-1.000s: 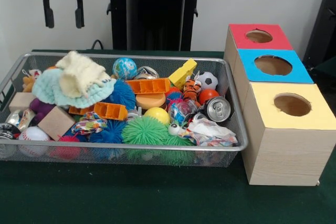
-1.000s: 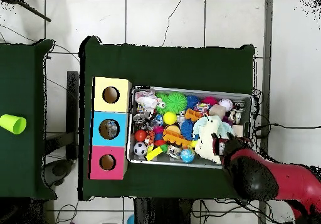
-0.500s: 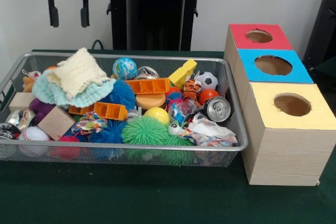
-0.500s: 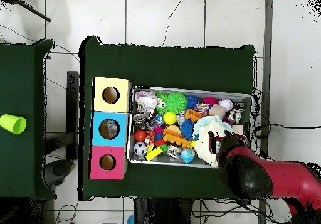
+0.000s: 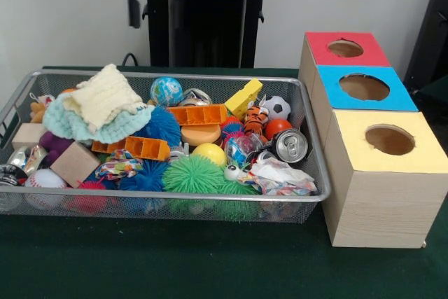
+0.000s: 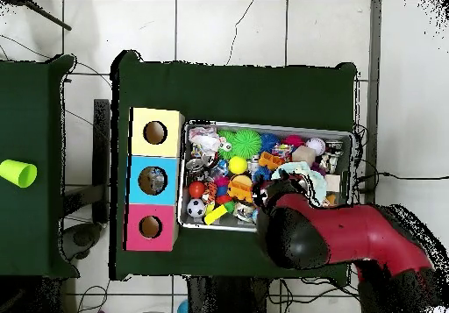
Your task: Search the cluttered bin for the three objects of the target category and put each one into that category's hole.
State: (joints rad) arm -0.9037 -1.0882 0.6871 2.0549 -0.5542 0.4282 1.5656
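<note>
- The gripper [image 5: 151, 22] is hanging at the top edge of the front view, left of centre. Its jaws are standing apart and holding nothing.
- In the overhead view the arm [image 6: 351, 235] is covering the lower right part of the wire bin [image 5: 175, 195], so that corner is going unseen from above.
- Risk, as a judgement: the heap is lying loose and deep. A descent into it is likely to pinch two things at once, or to nudge a round toy out from between the jaws.
- Risk: the cream knitted cloth [image 5: 105, 96] is draping over the upper left of the pile and hiding what lies under it. A wanted object could be going unnoticed there, and the cloth could be snagging on a jaw.
- Risk: the bin's rim is touching the boxes, so a carried object could be clipping either edge on the way across.
- The bin is holding the green spiky ball [image 5: 194, 173], yellow ball [image 5: 209, 153], soda can [image 5: 289, 145], soccer ball [image 5: 278, 107], globe ball [image 5: 166, 91], wooden block [image 5: 74, 164] and orange blocks [image 5: 197, 114].
- The target objects are presumably lying in this heap; which category is meant cannot be told.
- At the right, the red box [image 5: 318, 43], blue box [image 5: 329, 89] and yellow box [image 5: 350, 155] are each showing one round hole. From above, something pale is seeming to show in the blue one.
</note>
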